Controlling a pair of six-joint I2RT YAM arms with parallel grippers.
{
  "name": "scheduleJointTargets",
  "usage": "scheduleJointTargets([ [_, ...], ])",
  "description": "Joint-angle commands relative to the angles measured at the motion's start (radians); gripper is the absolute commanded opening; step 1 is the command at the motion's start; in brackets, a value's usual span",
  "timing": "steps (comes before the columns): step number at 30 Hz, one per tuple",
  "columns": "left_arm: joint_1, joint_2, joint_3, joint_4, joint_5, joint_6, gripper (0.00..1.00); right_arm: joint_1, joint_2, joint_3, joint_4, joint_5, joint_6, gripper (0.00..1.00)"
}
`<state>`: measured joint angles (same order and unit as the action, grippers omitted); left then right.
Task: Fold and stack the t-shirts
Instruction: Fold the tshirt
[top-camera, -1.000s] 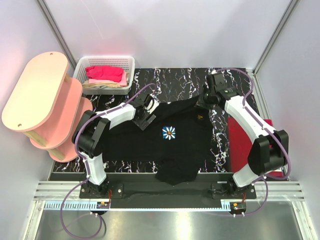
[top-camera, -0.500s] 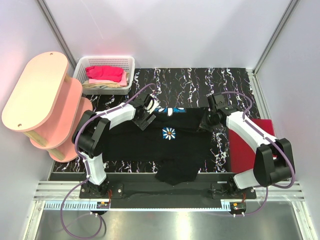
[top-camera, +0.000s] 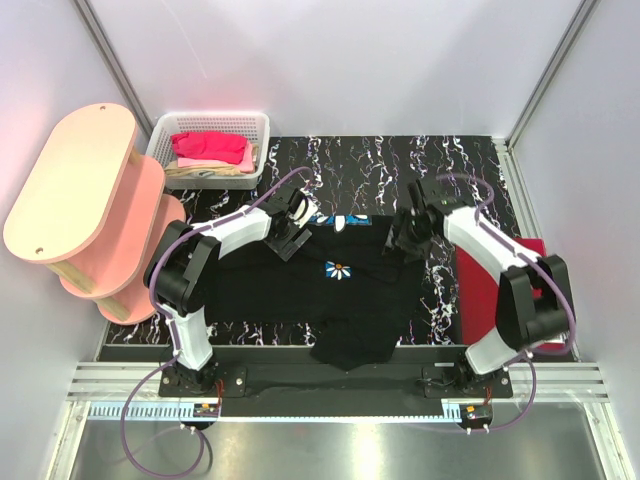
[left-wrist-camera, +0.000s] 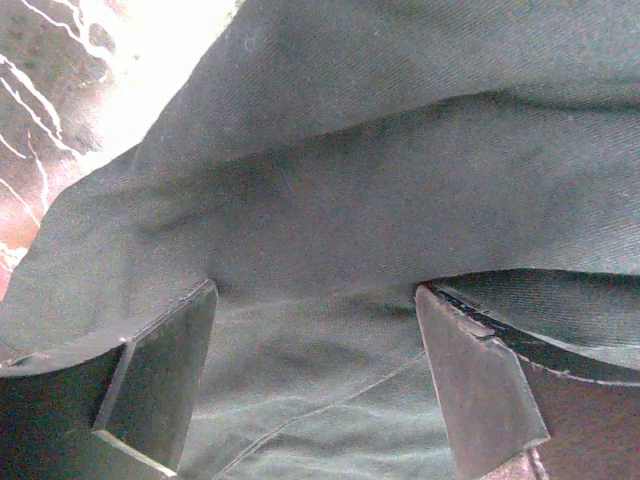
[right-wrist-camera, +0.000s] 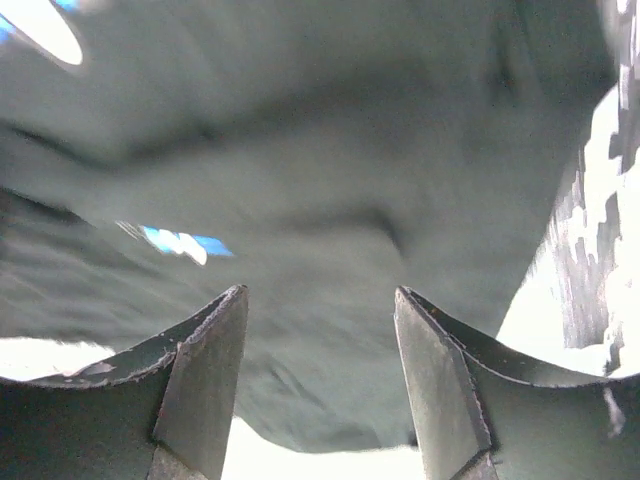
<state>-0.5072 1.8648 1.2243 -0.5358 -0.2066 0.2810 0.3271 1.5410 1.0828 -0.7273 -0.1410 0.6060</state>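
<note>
The left end effector (left-wrist-camera: 315, 300) is hovering unclenched, jaws spread wide, with the black t-shirt (top-camera: 350, 300) lying just beneath its fingers. The right end effector (right-wrist-camera: 320, 295) is also standing released above that shirt, the dark red book (top-camera: 482, 290) lying beside it.

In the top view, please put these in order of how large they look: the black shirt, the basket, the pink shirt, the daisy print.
Largest to smallest:
1. black shirt
2. basket
3. pink shirt, only partly visible
4. daisy print
</note>
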Motion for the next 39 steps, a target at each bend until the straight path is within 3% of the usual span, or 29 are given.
scheduleJointTargets([
  [1,0.002,-0.016,-0.025,-0.081,0.003,0.014,0.86,0.001,0.164,0.269,0.028,0.092,-0.078,0.67],
  [7,0.002,-0.047,-0.043,-0.089,0.003,0.020,0.86,-0.068,0.418,0.474,-0.015,0.188,-0.085,0.64],
  [17,0.004,-0.049,-0.037,-0.092,0.032,0.018,0.86,-0.109,0.436,0.394,-0.014,0.259,-0.080,0.66],
  [24,0.004,-0.050,-0.043,-0.090,0.030,0.023,0.86,-0.126,0.519,0.445,0.019,0.215,-0.083,0.53],
  [30,0.004,-0.049,-0.039,-0.092,0.032,0.020,0.86,-0.134,0.553,0.444,0.068,0.159,-0.069,0.50],
  [34,0.004,-0.049,-0.037,-0.095,0.033,0.018,0.86,-0.135,0.557,0.443,0.088,0.146,-0.068,0.34],
  [35,0.004,-0.046,-0.039,-0.096,0.033,0.020,0.86,-0.135,0.551,0.443,0.092,0.144,-0.065,0.23],
  [36,0.004,-0.046,-0.039,-0.096,0.033,0.018,0.86,-0.137,0.548,0.447,0.091,0.146,-0.064,0.19],
  [39,0.003,-0.042,-0.039,-0.096,0.033,0.020,0.86,-0.138,0.531,0.457,0.092,0.144,-0.069,0.12],
])
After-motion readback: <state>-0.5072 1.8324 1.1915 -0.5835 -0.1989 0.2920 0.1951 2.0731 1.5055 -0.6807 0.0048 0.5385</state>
